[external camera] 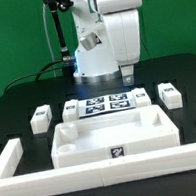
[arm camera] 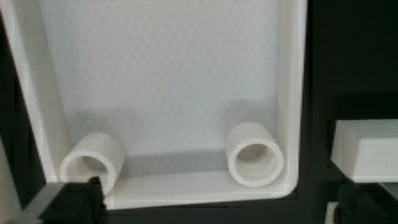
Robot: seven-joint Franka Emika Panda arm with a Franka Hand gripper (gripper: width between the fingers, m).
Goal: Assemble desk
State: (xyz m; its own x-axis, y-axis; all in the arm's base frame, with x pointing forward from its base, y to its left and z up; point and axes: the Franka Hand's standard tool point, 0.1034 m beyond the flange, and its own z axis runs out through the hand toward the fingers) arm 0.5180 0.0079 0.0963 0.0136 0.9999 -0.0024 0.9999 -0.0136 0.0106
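Gripper [external camera: 129, 76] hangs over back-centre; desk top [external camera: 101, 136] lies toward the front edge, long axis along it. The gripper is spread.

A white robot arm [external camera: 112, 28] stands at the far side of a black table [external camera: 25, 96]. Its gripper [external camera: 128, 76] hangs near the far edge of the marker board [external camera: 107, 105], and the jaws are open. Nearer lies the wide white desk top [external camera: 112, 136], rim upward, with a small tag [external camera: 117, 153] on its near edge. Two short legs [external camera: 70, 110] flank the board on the exterior view's left, and two more legs [external camera: 169, 95] on its right. White fence bars [external camera: 14, 158] border the near side.
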